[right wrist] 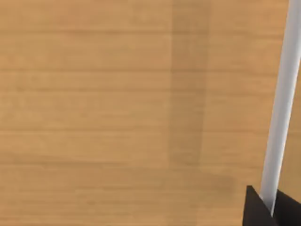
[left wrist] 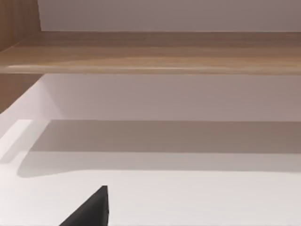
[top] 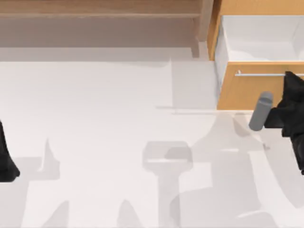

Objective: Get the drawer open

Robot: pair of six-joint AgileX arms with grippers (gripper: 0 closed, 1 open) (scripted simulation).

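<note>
The bench (top: 95,142) is a plain white surface, marked by soft grey shadows of the two arms. Along its far edge stands a dull brown shelf unit (top: 99,9), with a long wooden board and a shaded recess below it; the left wrist view looks at this board from low over the white surface.

The drawer (top: 242,90) sits just right of the shelf unit, at the far right of the bench. It is pulled out: its white-grey inner box (top: 259,38) lies open to view behind the orange-tan front panel. A thin silver handle (top: 259,74) runs across that panel.

The right pincer (top: 290,78) is at the handle's right part, against the drawer front. In the right wrist view two dark fingertips (right wrist: 256,209) stand on either side of the bar (right wrist: 282,103), closed onto it, with the wood grain of the panel behind.

The left arm is parked well to the left of the drawer, at the bench's left edge; whether the left pincer (top: 7,164) is open I cannot tell
</note>
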